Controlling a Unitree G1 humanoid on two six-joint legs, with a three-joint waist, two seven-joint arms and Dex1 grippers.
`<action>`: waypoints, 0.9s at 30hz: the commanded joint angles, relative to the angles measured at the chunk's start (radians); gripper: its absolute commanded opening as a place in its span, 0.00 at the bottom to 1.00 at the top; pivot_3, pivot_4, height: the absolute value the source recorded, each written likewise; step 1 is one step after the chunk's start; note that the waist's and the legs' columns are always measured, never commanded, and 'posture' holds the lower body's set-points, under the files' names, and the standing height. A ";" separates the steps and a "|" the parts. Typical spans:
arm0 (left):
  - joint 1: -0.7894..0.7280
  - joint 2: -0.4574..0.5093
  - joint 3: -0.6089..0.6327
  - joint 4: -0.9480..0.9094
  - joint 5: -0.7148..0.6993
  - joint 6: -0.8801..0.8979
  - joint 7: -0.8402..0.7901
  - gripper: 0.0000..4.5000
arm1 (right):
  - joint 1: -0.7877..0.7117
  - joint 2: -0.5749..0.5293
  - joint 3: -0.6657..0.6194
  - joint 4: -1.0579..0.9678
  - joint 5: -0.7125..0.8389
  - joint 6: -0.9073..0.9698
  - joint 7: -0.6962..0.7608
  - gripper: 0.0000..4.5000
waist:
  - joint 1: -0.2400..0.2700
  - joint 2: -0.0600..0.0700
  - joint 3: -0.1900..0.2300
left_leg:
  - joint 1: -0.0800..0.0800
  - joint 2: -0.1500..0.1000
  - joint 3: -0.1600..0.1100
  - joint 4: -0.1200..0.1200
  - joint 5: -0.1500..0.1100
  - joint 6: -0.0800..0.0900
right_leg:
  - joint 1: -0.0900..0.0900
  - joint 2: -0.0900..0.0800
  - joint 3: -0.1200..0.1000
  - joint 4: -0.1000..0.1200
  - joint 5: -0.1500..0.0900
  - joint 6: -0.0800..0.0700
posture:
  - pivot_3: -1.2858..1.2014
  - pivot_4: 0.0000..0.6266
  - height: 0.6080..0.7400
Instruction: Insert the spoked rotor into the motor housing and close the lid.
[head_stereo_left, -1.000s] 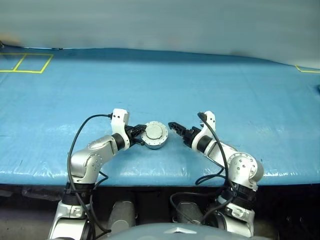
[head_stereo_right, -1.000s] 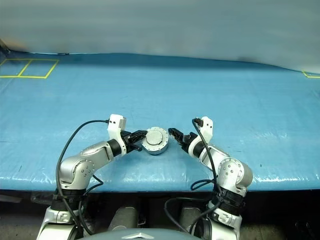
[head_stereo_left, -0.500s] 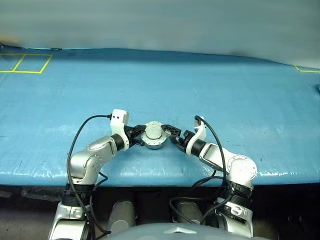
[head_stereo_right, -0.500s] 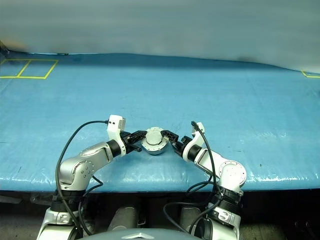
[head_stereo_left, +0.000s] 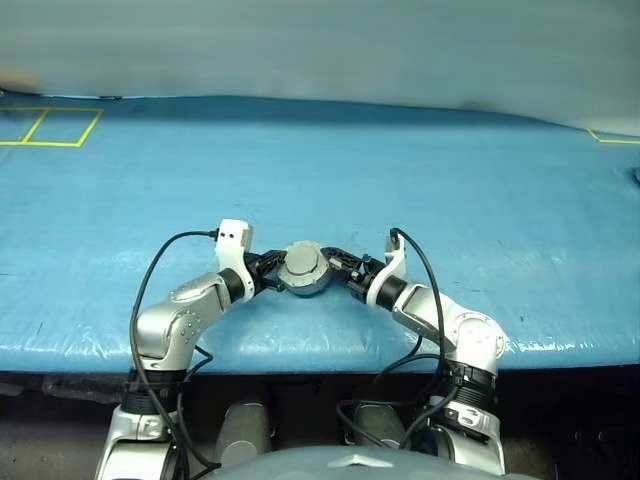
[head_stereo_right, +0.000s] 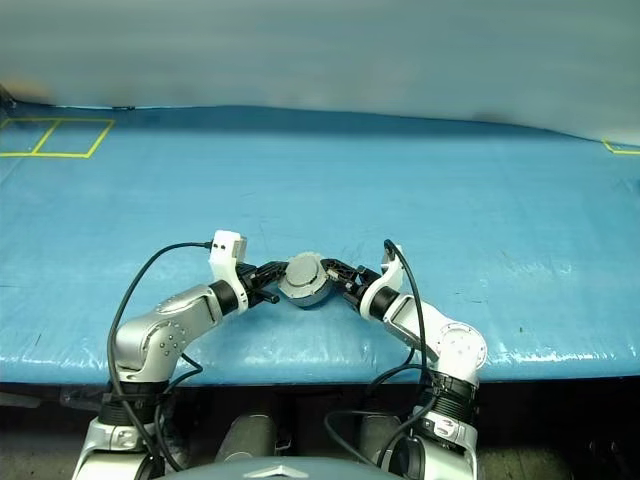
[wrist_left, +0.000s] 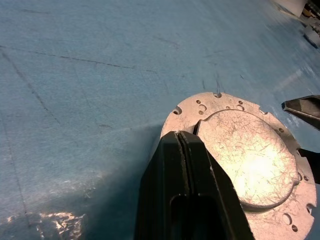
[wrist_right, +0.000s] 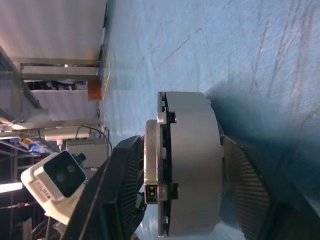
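Near the table's (head_stereo_left: 120, 190) front edge, the motor housing (head_stereo_left: 302, 270) with the lid (wrist_left: 250, 160) on is touched at its rim by the closed left end effector (head_stereo_left: 265, 276), while the right end effector (head_stereo_left: 340, 270) clasps its two faces.

With the lid (wrist_left: 252, 160) on the motor housing (wrist_right: 192, 165), the windings and the spoked rotor are hidden. The left wrist view cuts off the lid's rim at its edge. In the head views the gripper fingertips are too small to make out.
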 joint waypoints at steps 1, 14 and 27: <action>0.007 -0.006 -0.016 0.000 -0.001 0.015 -0.009 0.00 | 0.146 0.143 0.116 -0.013 0.066 0.031 -0.013 0.29 | 0.001 0.000 0.000 | 0.000 0.000 0.000 0.000 0.000 0.000 | 0.000 0.000 0.000 0.000 0.000 0.001 | 0.52 0.24 1.00; 0.014 -0.010 -0.014 -0.004 0.005 0.019 -0.012 0.00 | 0.198 0.022 0.273 -0.033 0.154 -0.036 -0.025 0.27 | -0.017 0.001 -0.001 | 0.007 0.001 -0.001 0.000 -0.001 0.000 | 0.001 0.001 0.001 -0.001 -0.002 -0.003 | 0.52 0.24 1.00; 0.036 -0.076 0.300 -0.117 -0.196 -0.033 0.058 0.43 | 0.152 -0.037 0.230 -0.038 0.209 -0.216 -0.025 0.27 | -0.015 0.001 -0.001 | 0.003 0.002 -0.001 0.000 -0.001 0.000 | -0.001 0.002 0.002 0.000 -0.002 -0.003 | 0.52 0.24 1.00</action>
